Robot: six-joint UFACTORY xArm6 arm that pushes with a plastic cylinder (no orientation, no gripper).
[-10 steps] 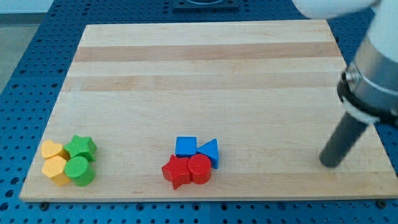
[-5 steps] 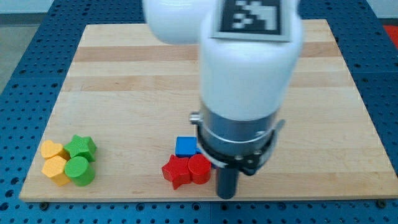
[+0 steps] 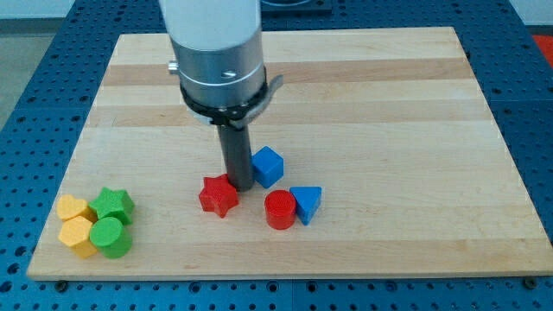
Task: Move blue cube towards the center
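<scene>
At the view's left, near the bottom of the counter, sit two yellow blocks touching a green star and a green cylinder, untouched. Further right lies the red star, then the rod's tip, which rests against the blue cube's left side. There is no claw, so nothing is clenched. The cube sits just below the middle of the counter; judged from this, a short push toward the view's top remains. Below and right, the red cylinder touches the blue triangle.
</scene>
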